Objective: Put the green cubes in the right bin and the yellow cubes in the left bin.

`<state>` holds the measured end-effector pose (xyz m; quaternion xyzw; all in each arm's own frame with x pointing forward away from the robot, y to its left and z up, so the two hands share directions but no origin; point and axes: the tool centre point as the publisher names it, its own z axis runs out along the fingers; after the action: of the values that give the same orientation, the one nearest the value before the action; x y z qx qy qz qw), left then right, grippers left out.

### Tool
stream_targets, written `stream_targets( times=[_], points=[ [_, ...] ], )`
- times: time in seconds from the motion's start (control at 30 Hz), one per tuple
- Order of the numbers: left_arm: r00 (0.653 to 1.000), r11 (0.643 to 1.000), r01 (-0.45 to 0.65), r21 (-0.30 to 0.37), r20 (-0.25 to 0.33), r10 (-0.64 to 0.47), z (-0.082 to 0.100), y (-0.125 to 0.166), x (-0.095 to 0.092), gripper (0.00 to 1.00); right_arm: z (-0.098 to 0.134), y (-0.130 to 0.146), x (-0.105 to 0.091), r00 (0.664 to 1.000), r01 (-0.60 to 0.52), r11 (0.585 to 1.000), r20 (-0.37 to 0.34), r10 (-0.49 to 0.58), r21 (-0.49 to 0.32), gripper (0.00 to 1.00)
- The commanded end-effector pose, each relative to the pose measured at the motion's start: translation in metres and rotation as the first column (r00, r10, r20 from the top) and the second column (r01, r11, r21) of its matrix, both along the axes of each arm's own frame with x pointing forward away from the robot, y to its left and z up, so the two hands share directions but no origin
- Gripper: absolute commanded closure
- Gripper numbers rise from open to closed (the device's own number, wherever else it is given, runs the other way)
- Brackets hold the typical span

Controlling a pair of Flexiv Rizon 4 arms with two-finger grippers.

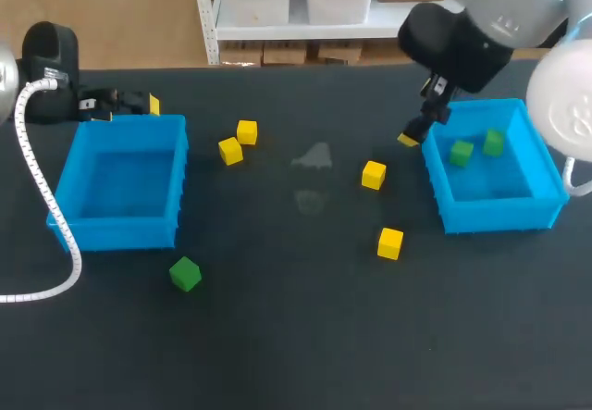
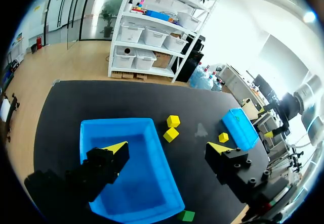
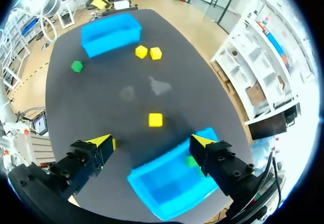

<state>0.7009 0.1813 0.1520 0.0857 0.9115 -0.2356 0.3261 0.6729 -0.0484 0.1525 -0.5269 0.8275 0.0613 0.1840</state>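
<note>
Two green cubes (image 1: 461, 153) (image 1: 494, 142) lie in the right blue bin (image 1: 499, 216). A third green cube (image 1: 185, 273) sits on the table in front of the left blue bin (image 1: 120, 234), which holds nothing. Two yellow cubes (image 1: 247, 132) (image 1: 230, 151) sit close together right of the left bin. Two more (image 1: 373, 175) (image 1: 390, 243) lie nearer the right bin. My right gripper (image 1: 421, 130) (image 3: 152, 141) hangs open over the right bin's (image 3: 152, 193) left rim, holding nothing. My left gripper (image 1: 129, 105) (image 2: 167, 148) is open and empty behind the left bin (image 2: 116, 122).
The black table has free room across its middle and front. A faint pale smudge (image 1: 314, 158) marks the tabletop between the yellow cubes. The left arm's white cable (image 1: 37, 188) curves down along the left bin's outer side.
</note>
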Motion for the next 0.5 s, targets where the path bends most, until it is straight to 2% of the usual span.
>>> stream_targets(
  times=[0.03,0.5],
  points=[
    [1.000,1.000,0.005,-0.009,0.006,-0.005,-0.002,0.002,0.000,0.00,0.002,0.013,-0.005,1.000,-0.015,1.000,-0.012,0.015,0.006,0.00],
    [1.000,1.000,0.005,-0.009,0.006,-0.005,-0.002,0.002,0.000,0.00,-0.004,0.075,-0.043,0.995,-0.066,0.997,-0.071,0.068,0.033,0.00]
  ],
)
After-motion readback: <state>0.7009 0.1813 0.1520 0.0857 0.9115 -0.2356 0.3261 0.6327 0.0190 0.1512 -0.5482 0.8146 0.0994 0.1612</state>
